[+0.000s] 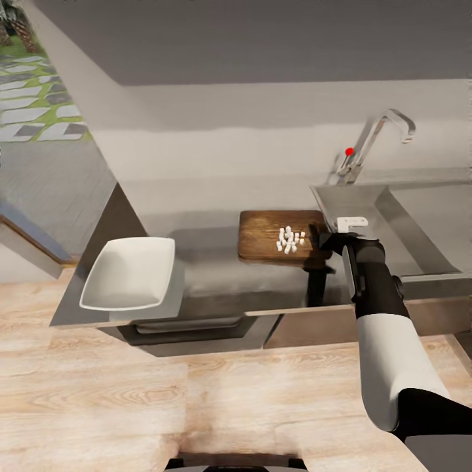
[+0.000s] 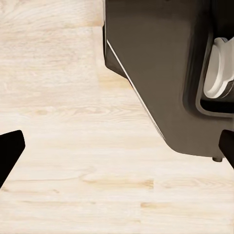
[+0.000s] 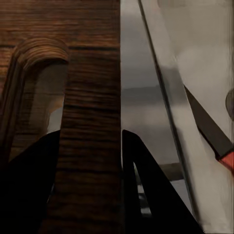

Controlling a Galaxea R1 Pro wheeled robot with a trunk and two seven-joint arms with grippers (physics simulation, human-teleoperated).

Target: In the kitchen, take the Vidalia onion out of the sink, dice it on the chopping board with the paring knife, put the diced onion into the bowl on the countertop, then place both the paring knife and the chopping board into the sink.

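The brown chopping board (image 1: 262, 244) lies flat on the grey countertop (image 1: 210, 282), just left of the sink (image 1: 419, 216). Small white cubes of diced Vidalia onion (image 1: 288, 239) sit in a pile on its right half. My right gripper (image 1: 326, 237) is at the board's right end. In the right wrist view that gripper (image 3: 90, 136) is shut on the chopping board (image 3: 92, 73), one finger in the slot handle and one outside the edge. The paring knife (image 3: 210, 130), dark blade and red handle, lies inside the sink. The white bowl (image 1: 131, 272) stands at the counter's left end. My left gripper (image 2: 117, 148) hangs open over the floor.
A chrome tap (image 1: 377, 134) with a red dot rises behind the sink. Dark cabinet fronts (image 1: 196, 331) run under the counter's edge. Pale wooden floor (image 1: 164, 406) spreads in front. Part of my dark base (image 2: 161, 73) is seen beside the left gripper.
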